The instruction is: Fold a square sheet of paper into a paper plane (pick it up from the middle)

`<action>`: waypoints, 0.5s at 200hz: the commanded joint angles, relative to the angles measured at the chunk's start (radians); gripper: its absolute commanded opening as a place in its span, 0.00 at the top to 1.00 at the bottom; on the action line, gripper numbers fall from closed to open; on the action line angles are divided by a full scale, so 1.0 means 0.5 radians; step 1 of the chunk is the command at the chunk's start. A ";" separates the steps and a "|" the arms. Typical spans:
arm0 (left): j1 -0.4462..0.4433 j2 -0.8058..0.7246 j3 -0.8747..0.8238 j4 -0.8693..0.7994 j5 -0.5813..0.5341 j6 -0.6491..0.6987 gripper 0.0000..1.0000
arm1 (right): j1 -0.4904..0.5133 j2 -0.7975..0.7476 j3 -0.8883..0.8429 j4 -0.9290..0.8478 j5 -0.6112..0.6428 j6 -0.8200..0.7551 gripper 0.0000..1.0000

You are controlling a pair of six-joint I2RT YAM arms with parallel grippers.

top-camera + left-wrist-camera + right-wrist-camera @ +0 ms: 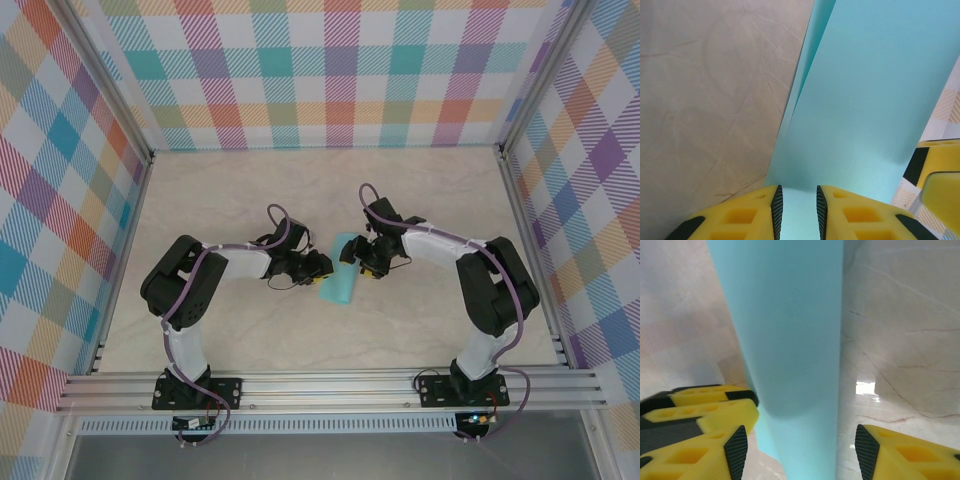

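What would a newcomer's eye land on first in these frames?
The turquoise square sheet of paper pops out over the middle of the pale table, framed by pastel plaid walls. The left hand has it between narrowly set jaws. The right hand straddles it with jaws wide apart.

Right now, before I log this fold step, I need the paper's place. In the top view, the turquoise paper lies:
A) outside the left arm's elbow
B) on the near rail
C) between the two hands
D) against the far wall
C: the turquoise paper lies on the table, right between the left hand and the right hand.
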 commanded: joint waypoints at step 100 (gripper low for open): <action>0.026 -0.562 0.024 -0.532 -0.486 0.116 0.61 | -0.031 0.121 0.012 0.007 0.034 -0.066 0.49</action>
